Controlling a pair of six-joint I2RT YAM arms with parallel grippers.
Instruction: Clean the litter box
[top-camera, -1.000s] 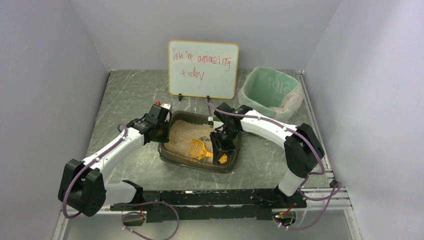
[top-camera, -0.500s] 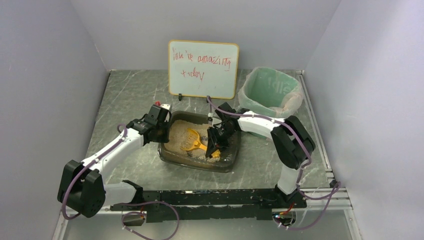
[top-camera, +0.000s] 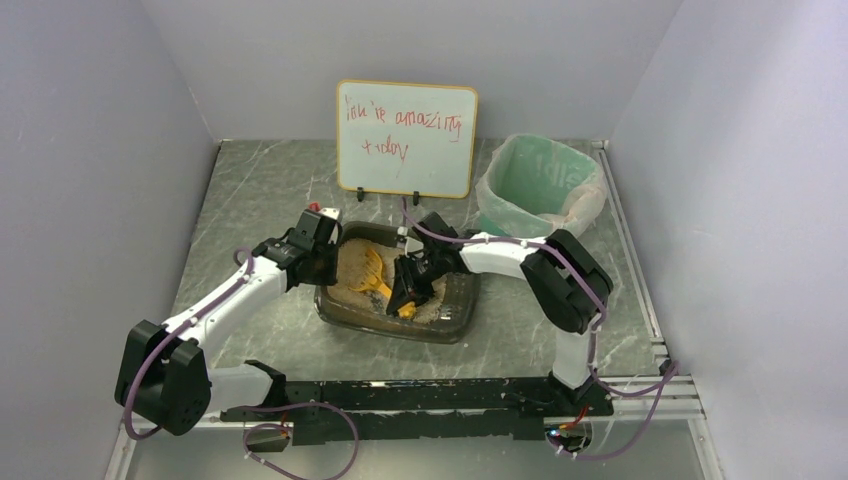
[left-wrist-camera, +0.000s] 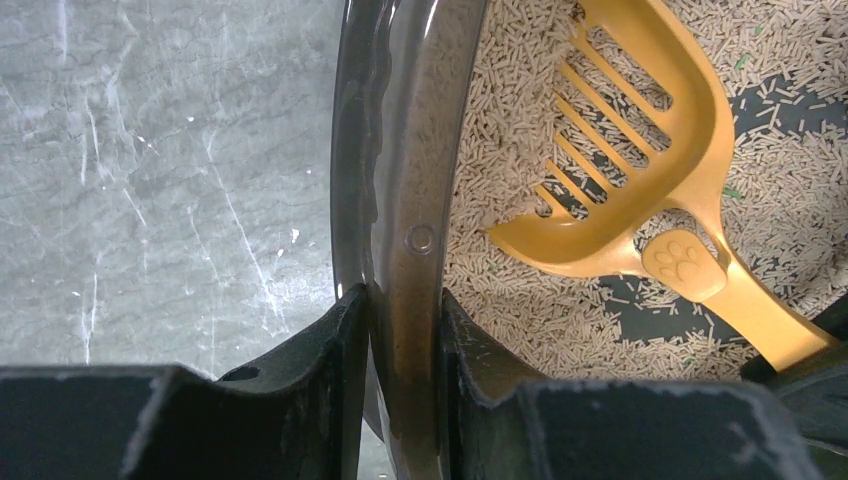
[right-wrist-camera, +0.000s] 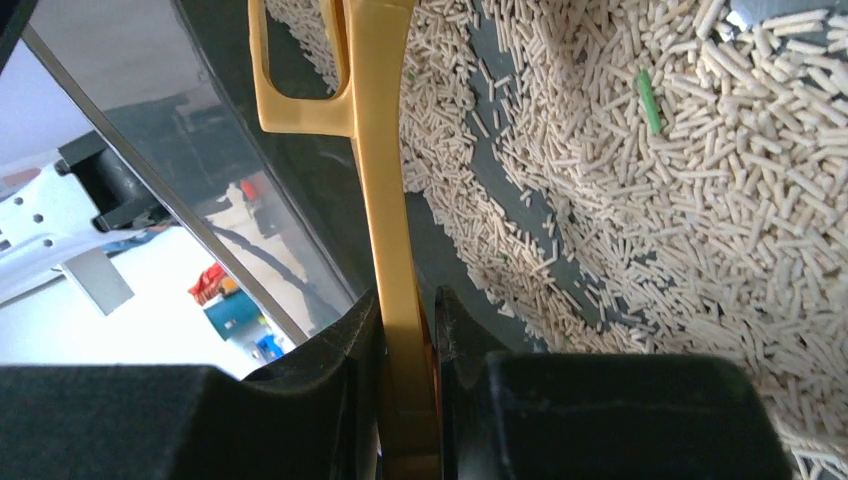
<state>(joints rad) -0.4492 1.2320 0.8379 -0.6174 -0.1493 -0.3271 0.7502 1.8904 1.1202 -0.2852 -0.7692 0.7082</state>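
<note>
step: sift | left gripper (left-wrist-camera: 403, 310) clamped on litter box (left-wrist-camera: 400, 150) wall, box runs ahead of jaws | right gripper (right-wrist-camera: 405, 310) clamped on yellow slotted scoop (left-wrist-camera: 580, 255) handle, blade ahead in pellets (right-wrist-camera: 650, 200) | we skim shallow, lift level, shake gently, brace box

Soft, even light from above fills the top view. The pale walls (top-camera: 100, 150) bounce it around, and the arms (top-camera: 230, 300) throw only faint, blurred shadows on the grey table (top-camera: 260, 190). That view is sharp throughout, though fine detail is coarse.

In the left wrist view, a pale streak of glare runs along the litter box (left-wrist-camera: 400, 150) rim. The litter (left-wrist-camera: 500, 300) and the yellow scoop (left-wrist-camera: 600, 255) are crisp, while the left fingers (left-wrist-camera: 300, 400) are near-black and slightly soft.

In the right wrist view the litter is sharp, the right fingers (right-wrist-camera: 300, 400) are underexposed, and the box's glossy wall mirrors a washed-out white patch at lower left.
</note>
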